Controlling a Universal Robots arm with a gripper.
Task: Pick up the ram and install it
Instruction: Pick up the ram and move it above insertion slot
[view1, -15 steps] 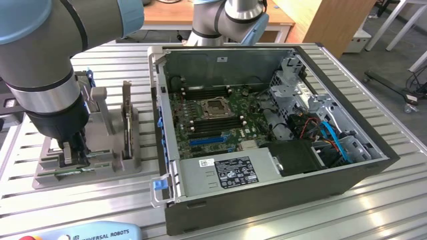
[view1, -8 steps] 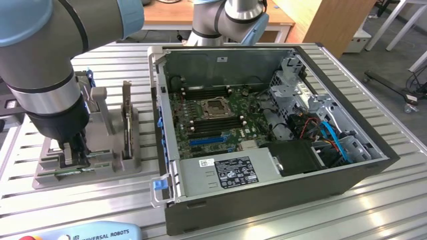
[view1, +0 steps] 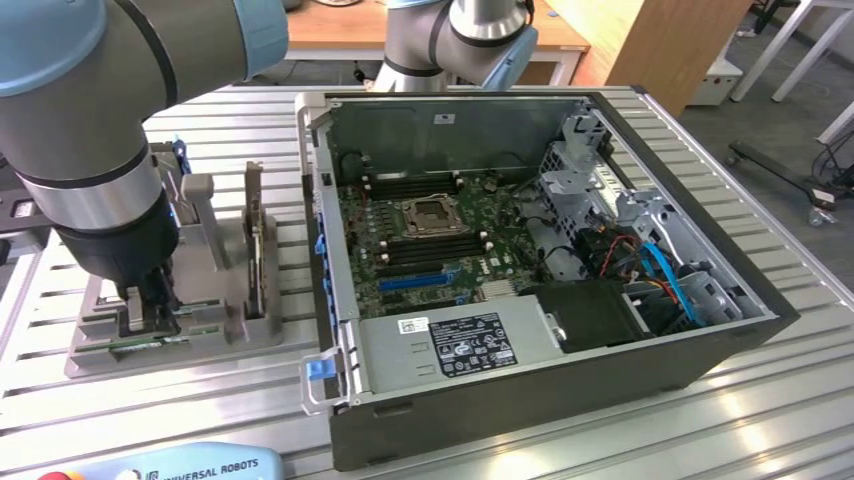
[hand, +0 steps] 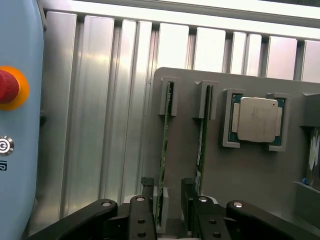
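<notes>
The ram is green, the processor chip silver, their holder grey, the claw black.

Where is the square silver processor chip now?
The processor chip sits in the grey fixture plate beside two green ram sticks, at the exterior view's left of the open computer case.

The counter is a ribbed aluminium surface of parallel slats that reflects bright overhead light. Behind it stand a wooden desk and a wooden panel. The grey floor carries a black castor base.
</notes>
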